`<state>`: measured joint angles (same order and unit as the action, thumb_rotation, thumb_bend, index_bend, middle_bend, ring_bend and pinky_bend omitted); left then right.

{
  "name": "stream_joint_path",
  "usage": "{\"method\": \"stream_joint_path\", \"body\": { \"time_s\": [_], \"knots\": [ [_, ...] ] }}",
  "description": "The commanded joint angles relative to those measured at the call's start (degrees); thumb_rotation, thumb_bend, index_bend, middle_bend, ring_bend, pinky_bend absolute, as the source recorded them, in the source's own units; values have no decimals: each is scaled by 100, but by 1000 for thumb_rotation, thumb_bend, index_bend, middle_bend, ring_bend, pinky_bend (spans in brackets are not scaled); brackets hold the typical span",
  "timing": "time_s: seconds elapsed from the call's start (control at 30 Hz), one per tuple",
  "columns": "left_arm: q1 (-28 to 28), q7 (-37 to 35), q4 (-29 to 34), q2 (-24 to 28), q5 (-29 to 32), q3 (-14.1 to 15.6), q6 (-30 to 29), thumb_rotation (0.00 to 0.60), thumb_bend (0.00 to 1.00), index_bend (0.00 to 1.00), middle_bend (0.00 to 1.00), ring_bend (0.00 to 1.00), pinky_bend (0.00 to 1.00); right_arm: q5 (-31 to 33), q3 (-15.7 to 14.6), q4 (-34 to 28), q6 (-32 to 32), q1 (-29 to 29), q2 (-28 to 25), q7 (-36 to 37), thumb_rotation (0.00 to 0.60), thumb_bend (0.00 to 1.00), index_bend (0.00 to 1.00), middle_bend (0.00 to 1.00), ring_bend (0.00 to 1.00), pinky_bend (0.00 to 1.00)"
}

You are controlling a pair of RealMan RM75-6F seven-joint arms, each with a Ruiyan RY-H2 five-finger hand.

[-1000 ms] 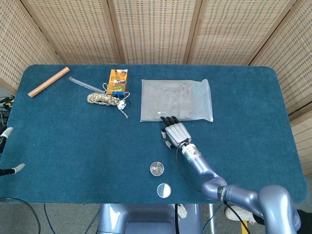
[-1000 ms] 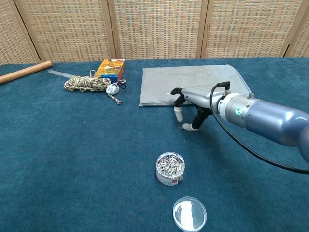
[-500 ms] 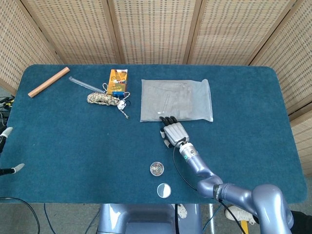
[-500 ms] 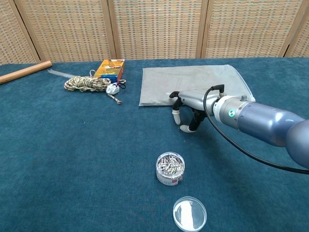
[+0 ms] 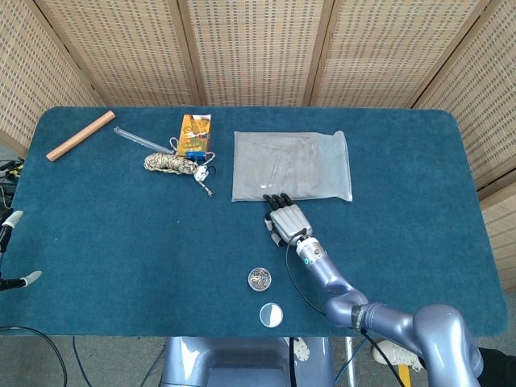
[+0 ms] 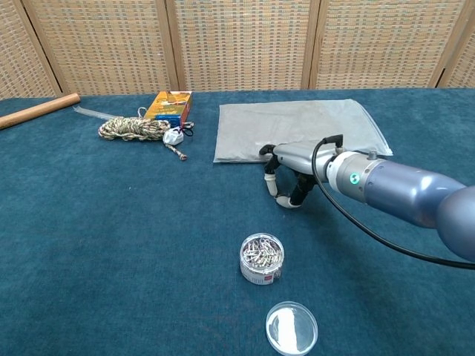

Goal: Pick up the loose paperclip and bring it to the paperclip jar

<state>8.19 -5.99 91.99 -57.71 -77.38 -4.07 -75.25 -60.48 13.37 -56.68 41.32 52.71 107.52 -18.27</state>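
I am seeing the right hand [image 6: 286, 174] at frame centre, fingers curling down onto the cloth; whether it is pinching the paperclip, I cannot tell. Paperclip jar [image 6: 261, 259] is sitting below, lower centre.

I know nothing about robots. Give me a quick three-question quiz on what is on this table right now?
1. True or false: the lid is on the paperclip jar.
2. Which lies nearest the right hand: A the wooden rod, B the grey bag, C the orange box?
3. Fill in: the coiled rope lies right beside the orange ____.

Key: 1 false, the lid lies on the cloth beside the jar; 2 B; 3 box.
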Motion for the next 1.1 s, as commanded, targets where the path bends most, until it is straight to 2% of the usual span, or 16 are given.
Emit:
{"method": "stream_joint_path", "body": {
  "time_s": [0.03, 0.23, 0.47, 0.6, 0.77, 0.93, 1.1],
  "knots": [
    [-1, -12, -2, 2, 1, 1, 1, 600, 0, 0, 0, 0, 0, 5, -10, 48, -10, 7, 29, 3, 600, 390, 509, 0, 0, 0],
    [2, -31, -12, 5, 2, 2, 8, 600, 0, 0, 0, 0, 0, -6, -32, 138, -11, 10, 81, 13, 600, 433, 594, 0, 0, 0],
    [0, -35, -7, 8, -15, 9, -2, 600, 0, 0, 0, 0, 0, -53, -55, 203, 19, -3, 113, 40, 600, 479, 633, 0, 0, 0],
    [0, -33, 1, 10, -24, 13, -5, 600, 0, 0, 0, 0, 0, -89, -44, 209, 72, -17, 112, 75, 600, 540, 646, 0, 0, 0],
    [0, -44, 5, 15, -33, 18, -6, 600, 0, 0, 0, 0, 0, -144, -15, 131, 160, -46, 49, 133, 600, 555, 656, 0, 0, 0],
    [-9, -68, 20, 31, -58, 20, -32, 600, 0, 0, 0, 0, 0, -367, -51, -315, 380, -137, -217, 207, 600, 555, 662, 0, 0, 0],
    [-19, -100, 33, 47, -116, 39, -59, 600, 0, 0, 0, 0, 0, -784, -165, -1304, 691, -309, -731, 371, 600, 555, 667, 0, 0, 0]
  ]
}}
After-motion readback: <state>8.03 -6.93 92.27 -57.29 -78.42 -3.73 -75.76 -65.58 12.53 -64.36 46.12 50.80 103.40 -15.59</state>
